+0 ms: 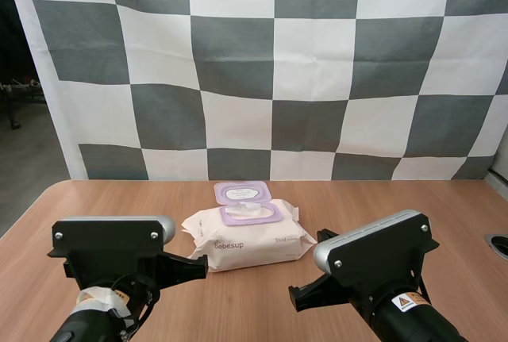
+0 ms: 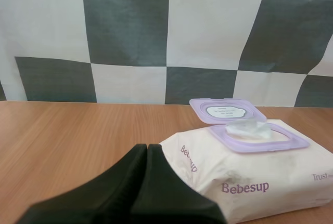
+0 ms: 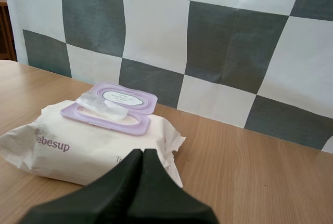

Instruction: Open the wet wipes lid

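Observation:
A cream pack of wet wipes (image 1: 246,240) lies flat in the middle of the wooden table. Its purple lid (image 1: 242,193) is flipped back toward the far side, and a white wipe (image 1: 252,209) pokes out of the purple-framed opening. My left gripper (image 1: 200,265) is shut on nothing, its tips at the pack's near-left edge. My right gripper (image 1: 324,237) is shut too, just off the pack's right end. From the left wrist, the joined fingers (image 2: 147,150) point at the pack (image 2: 250,174) with its raised lid (image 2: 226,110). From the right wrist, the wedge (image 3: 142,155) sits before the pack (image 3: 88,141) and lid (image 3: 127,97).
The wooden table (image 1: 397,199) has bare room to the left and right of the pack and behind it. A round grey fitting (image 1: 498,245) is set in the table at its right edge.

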Robot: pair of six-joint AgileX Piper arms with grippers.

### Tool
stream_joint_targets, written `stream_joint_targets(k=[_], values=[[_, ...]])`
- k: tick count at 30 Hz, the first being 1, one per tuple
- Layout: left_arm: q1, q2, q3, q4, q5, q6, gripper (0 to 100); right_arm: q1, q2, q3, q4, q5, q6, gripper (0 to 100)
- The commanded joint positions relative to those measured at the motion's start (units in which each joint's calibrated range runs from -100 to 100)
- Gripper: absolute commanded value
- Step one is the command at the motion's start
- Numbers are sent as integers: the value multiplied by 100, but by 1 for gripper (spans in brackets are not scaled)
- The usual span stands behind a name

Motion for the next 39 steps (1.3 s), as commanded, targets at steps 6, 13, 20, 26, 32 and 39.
stream_joint_targets(k=[6,13,20,26,32,39], values=[[-1,0,0,1026,-854,-500,0,-5,0,0,7,8,-7,0],[-1,0,0,1026,-39,-131,0,-4,0,0,-7,-47,531,0],[-1,0,0,1026,198,-107,0,-4,0,0,-1426,-976,1533,0],[-1,0,0,1026,198,-107,0,-4,0,0,-1664,-1097,2292,0],[-1,0,0,1026,145,-107,0,-102,0,0,-2213,-1097,4558,0],[-1,0,0,1026,129,-107,0,-188,0,0,-4232,-1432,4553,0]])
